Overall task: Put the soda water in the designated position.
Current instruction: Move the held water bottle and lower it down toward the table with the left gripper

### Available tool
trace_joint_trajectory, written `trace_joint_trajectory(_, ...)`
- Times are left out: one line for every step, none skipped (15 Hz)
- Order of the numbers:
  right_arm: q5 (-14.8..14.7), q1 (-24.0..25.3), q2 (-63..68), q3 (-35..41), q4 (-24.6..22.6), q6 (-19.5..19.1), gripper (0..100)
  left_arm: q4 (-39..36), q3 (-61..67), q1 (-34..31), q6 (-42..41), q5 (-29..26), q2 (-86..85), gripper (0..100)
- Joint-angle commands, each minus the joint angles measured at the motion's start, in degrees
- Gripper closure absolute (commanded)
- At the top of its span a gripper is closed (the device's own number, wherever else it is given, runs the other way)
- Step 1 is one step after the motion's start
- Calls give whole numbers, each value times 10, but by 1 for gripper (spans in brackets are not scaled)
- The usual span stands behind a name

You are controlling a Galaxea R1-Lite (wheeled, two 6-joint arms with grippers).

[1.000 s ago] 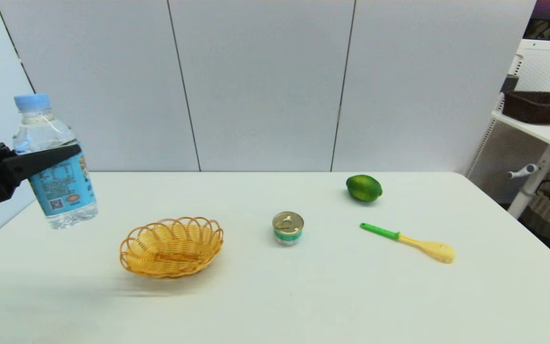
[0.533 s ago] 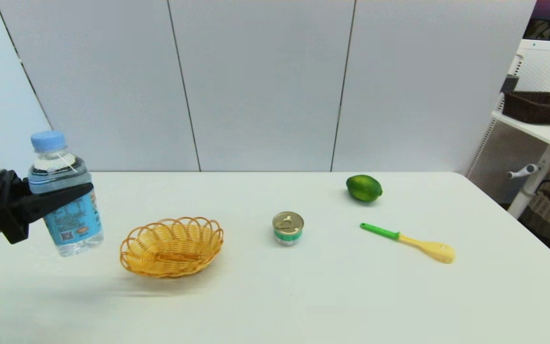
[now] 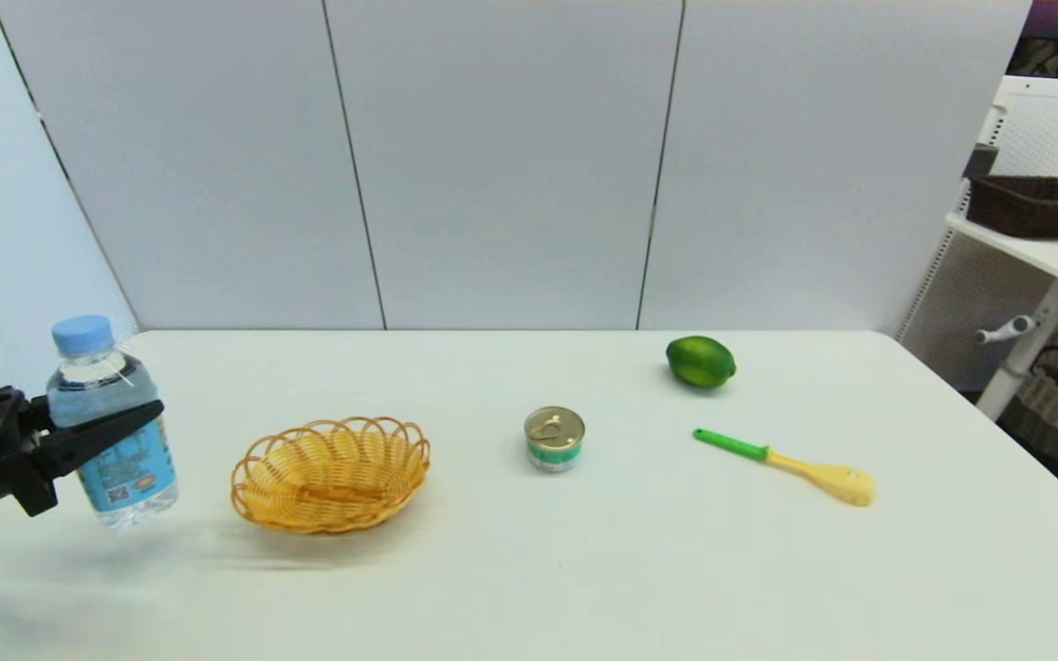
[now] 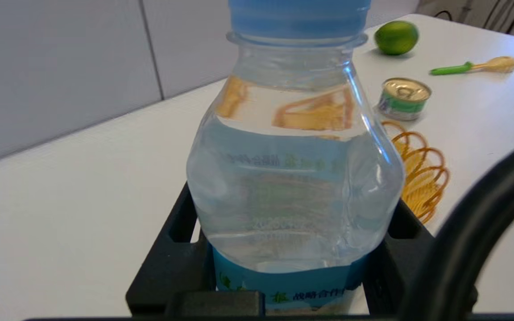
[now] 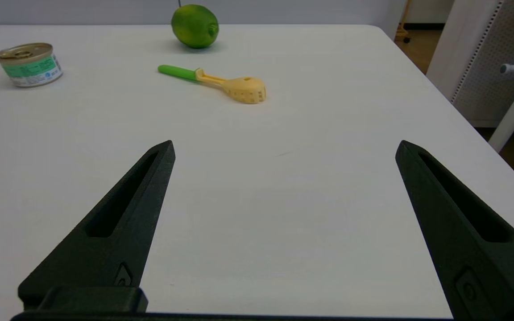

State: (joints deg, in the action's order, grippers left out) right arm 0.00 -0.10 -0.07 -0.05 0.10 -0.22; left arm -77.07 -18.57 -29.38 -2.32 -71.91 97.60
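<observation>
At table left edge: left gripper clamped across the bottle at the top of its blue label; bottle upright, blue cap up.
Bottle base: low over the table, or touching it; contact cannot be told.
Basket: just beside the bottle, on its right; apart from it, nothing inside.
Can: gold lid, near table centre, right of the basket.
Lime: farther back, right of the can.
Spoon: green handle, yellow bowl; lies flat in front of the lime.
Obstructions: the basket is the only item near the bottle; can, lime and spoon are well apart from it.
Right gripper: fingers spread wide, holding nothing, above the bare near-right part of the table.
Left wrist view only: black fingers pressed on both sides of the bottle; basket loops seen past it; a black cable crosses one corner.
Right wrist view only: the right gripper itself, out of the head view; the spoon bowl is perforated.
Head view only: the whole table layout; white shelf with a dark basket, off the table's right.
</observation>
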Motion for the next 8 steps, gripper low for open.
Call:
trace_joint_trajectory(0, 0, 1, 0, 0, 0, 0, -9, 3, -6, -23, -2, 58, 100)
trace_joint_trajectory(0, 0, -1, 0, 0, 0, 0, -12, 0, -6, -35, 0, 69, 100)
trace_joint_trajectory(0, 0, -1, 0, 0, 0, 0, -26, 3, -6, -41, 0, 84, 100)
trace_joint_trajectory(0, 0, 1, 0, 0, 0, 0, -41, 5, -6, -45, 3, 96, 100)
trace_joint_trajectory(0, 0, -1, 0, 0, 0, 0, -41, 4, -6, -52, 3, 101, 100)
trace_joint_trajectory(0, 0, 1, 0, 0, 0, 0, -41, 0, -6, -52, 3, 104, 100)
trace_joint_trajectory(0, 0, -1, 0, 0, 0, 0, -42, -2, -5, -53, 3, 109, 100)
trace_joint_trajectory(0, 0, -1, 0, 0, 0, 0, -43, -2, -5, -53, 3, 114, 100)
